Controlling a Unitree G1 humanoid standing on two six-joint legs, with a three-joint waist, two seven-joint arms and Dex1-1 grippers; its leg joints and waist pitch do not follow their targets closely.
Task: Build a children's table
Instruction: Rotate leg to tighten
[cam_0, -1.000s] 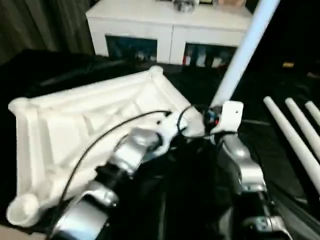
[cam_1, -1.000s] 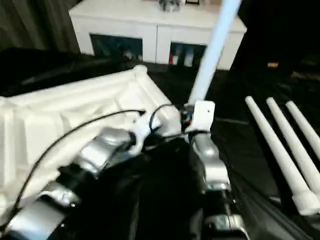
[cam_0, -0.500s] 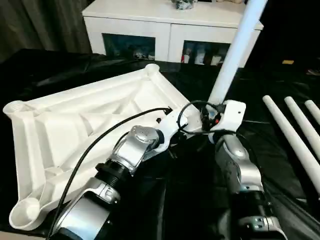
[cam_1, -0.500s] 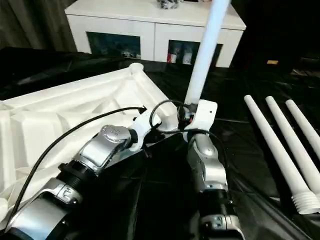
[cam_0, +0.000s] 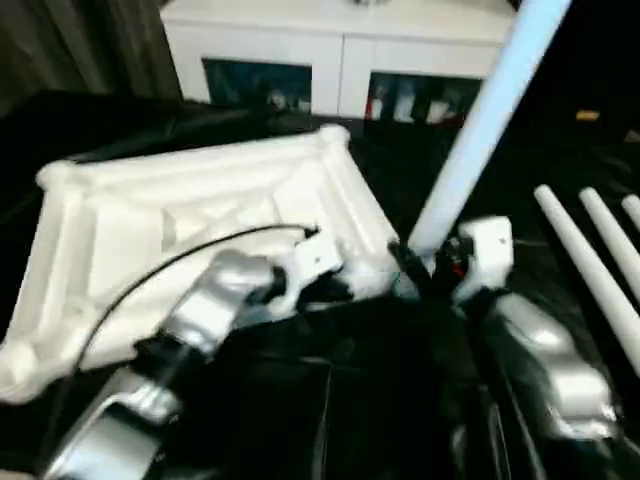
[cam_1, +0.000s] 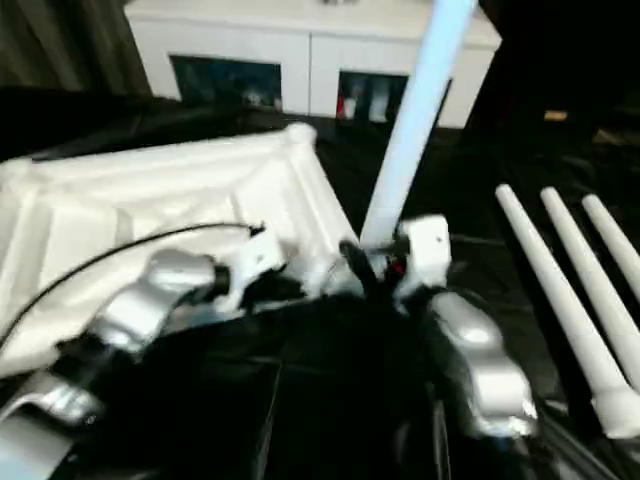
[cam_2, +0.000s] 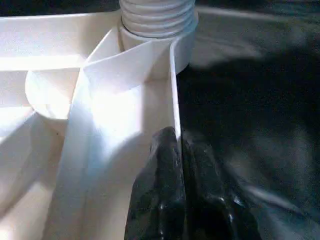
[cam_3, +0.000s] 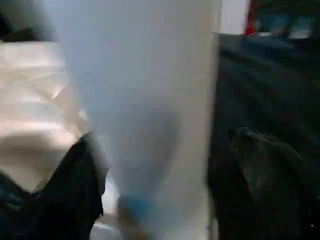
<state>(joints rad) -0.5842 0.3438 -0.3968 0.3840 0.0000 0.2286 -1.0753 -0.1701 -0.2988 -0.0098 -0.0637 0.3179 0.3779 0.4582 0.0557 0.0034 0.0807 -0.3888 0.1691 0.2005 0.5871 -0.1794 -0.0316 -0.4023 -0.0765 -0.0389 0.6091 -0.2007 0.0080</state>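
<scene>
The white tabletop lies upside down, its ribs facing up, on black cloth. One white leg stands upright in the corner socket nearest my grippers, and its threaded end sits in that socket. My left gripper is shut on the tabletop's thin rim just beside that socket. My right gripper is open at the foot of the leg, with one black finger on each side of it. A dark gap shows between the leg and the other finger.
Three loose white legs lie side by side on the cloth at the right. A white cabinet with dark glass doors stands behind the tabletop. Black cloth covers the surface in front of my arms.
My right gripper's fingers have spread apart off the standing leg, which stays upright. My left gripper keeps its pinch on the rim. The head view has shifted.
</scene>
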